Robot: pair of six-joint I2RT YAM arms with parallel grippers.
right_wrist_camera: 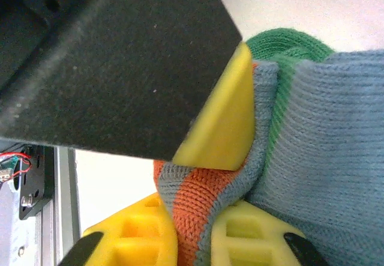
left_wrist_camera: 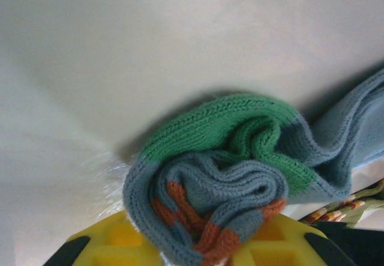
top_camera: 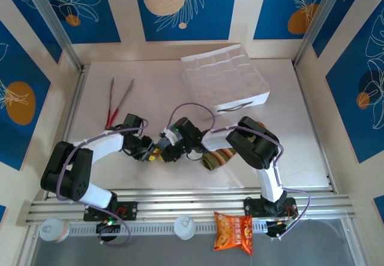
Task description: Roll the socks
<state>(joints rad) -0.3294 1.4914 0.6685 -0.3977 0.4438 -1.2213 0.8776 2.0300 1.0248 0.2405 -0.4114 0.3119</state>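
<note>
Grey sock [left_wrist_camera: 228, 158] sits lower-centre in the top view, on the worktop [top_camera: 150, 101] between the two arms, bunched into a loose roll. The green toe is wrapped outside and the orange cuff stripes are at the bottom.

Left fingers [left_wrist_camera: 108, 242] are narrow and pinch the bottom of the roll from both sides. Right fingers [right_wrist_camera: 252, 242] are narrow too, clamped on the orange cuff band of the same sock. In the right wrist view, one left fingertip presses the knit just above them.

Olive striped sock [top_camera: 219, 158] lies just right of the pair. It's not caught in the roll.

My read on the step:
- The roll is slack, with open folds showing. Tighten it before turning further.
- One pair should hold while the other regrips, never both off at once.
- Pull the grey tail, which runs to the right edge in the left wrist view, taut along the worktop.
- The fingers are nearly touching, so use small wrist turns only.
- Bring the olive sock in alongside, or the roll ends up single.
</note>
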